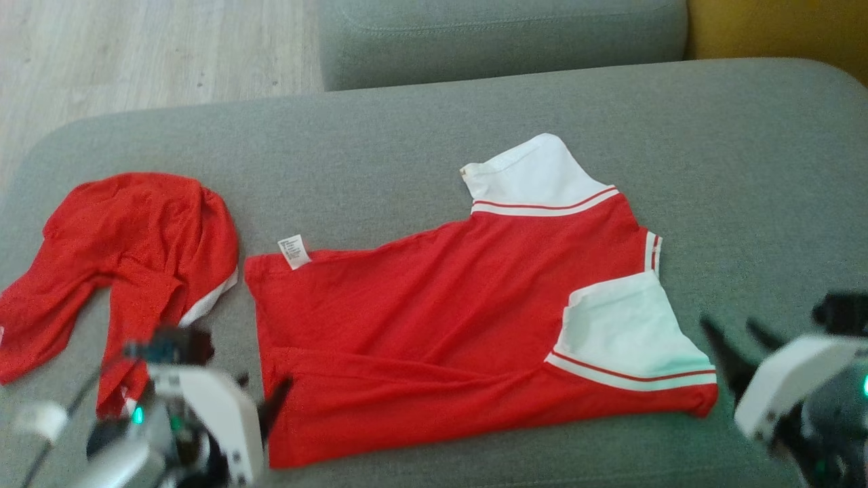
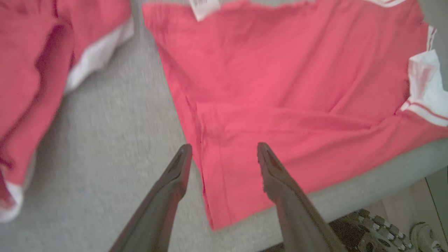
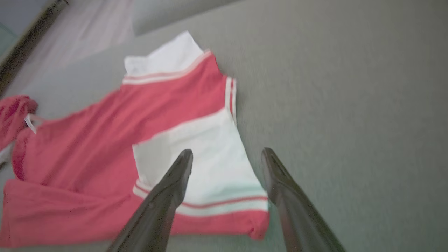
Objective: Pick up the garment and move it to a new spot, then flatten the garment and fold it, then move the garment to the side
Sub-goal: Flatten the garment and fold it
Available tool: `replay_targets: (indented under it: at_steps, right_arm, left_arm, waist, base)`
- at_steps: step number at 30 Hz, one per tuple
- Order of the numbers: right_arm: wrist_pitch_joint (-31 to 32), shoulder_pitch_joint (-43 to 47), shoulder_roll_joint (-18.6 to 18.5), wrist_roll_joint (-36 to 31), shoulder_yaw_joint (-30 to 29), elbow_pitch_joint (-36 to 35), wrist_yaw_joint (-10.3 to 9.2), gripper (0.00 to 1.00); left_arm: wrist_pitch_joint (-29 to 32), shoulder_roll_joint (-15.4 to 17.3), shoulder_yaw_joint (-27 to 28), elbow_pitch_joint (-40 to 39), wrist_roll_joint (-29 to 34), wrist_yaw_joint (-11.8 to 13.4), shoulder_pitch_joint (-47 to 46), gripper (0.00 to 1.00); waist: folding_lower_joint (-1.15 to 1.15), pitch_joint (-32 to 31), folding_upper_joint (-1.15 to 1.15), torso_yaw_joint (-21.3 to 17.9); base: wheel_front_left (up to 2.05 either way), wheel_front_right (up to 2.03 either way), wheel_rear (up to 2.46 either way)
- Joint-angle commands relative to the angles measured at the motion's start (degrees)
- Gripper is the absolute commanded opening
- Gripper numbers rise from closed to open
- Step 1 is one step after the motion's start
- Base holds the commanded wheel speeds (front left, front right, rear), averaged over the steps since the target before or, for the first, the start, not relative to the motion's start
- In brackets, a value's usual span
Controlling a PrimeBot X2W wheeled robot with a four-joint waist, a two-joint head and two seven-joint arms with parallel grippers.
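Because the red shirt [image 1: 441, 318] looks limp and light, pinch corners at 7 and 4 o'clock; left hand [image 2: 224, 150], right hand [image 3: 227, 154] gape empty.

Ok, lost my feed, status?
Left gripper open, right gripper open, both empty. Red shirt flat on couch, sleeve folded in. Second red garment crumpled beside it.

Left claw [image 2: 223, 147] and right claw [image 3: 226, 151], each with two dark fingers spread wide apart, gripping nothing.
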Motion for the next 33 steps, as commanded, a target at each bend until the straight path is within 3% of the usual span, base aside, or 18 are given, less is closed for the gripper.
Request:
replay_targets:
  at_steps: [1, 6, 13, 23, 33]
  right_arm:
    - [-1.82, -5.6, -1.17, 0.11, 0.84, -2.99, 0.43, 1.0]
    - [-7.98, -15.1, -1.85, 1.12, 2.74, 1.15, 0.43, 1.0]
    - [-12.73, -29.54, -5.23, 3.49, 8.36, 15.37, 0.43, 1.0]
    - [-19.67, -47.29, -8.55, 7.06, 20.06, 33.98, 0.43, 1.0]
    - [-21.36, -62.25, -10.34, 10.94, 30.11, 53.22, 0.43, 1.0]
  left_arm:
    - [0.39, 2.6, 3.3, -1.19, 1.0, -0.63, -6.38, 1.0]
    - [6.72, 1.57, 3.08, 3.07, -0.6, -6.26, -15.73, 1.0]
    - [17.87, -2.18, -0.99, 15.32, -0.51, -13.78, -28.6, 1.0]
    - [22.94, -7.47, -3.33, 29.25, 1.24, -17.64, -39.27, 1.0]
    - [23.91, -11.55, -4.53, 34.65, 2.15, -20.81, -45.56, 1.0]
  waist:
    - [0.0, 0.39, 0.0, 0.27]
    - [0.0, 2.4, 0.0, 0.5]
    - [0.0, 6.15, 0.0, 1.02]
    - [0.0, 10.95, 0.0, 2.25]
    - [0.0, 15.69, 0.0, 5.18]
  base:
    - [0.0, 0.0, 0.0]
    - [0.0, 0.0, 0.0]
    - [0.0, 0.0, 0.0]
    - [0.0, 0.0, 0.0]
    - [0.0, 0.0, 0.0]
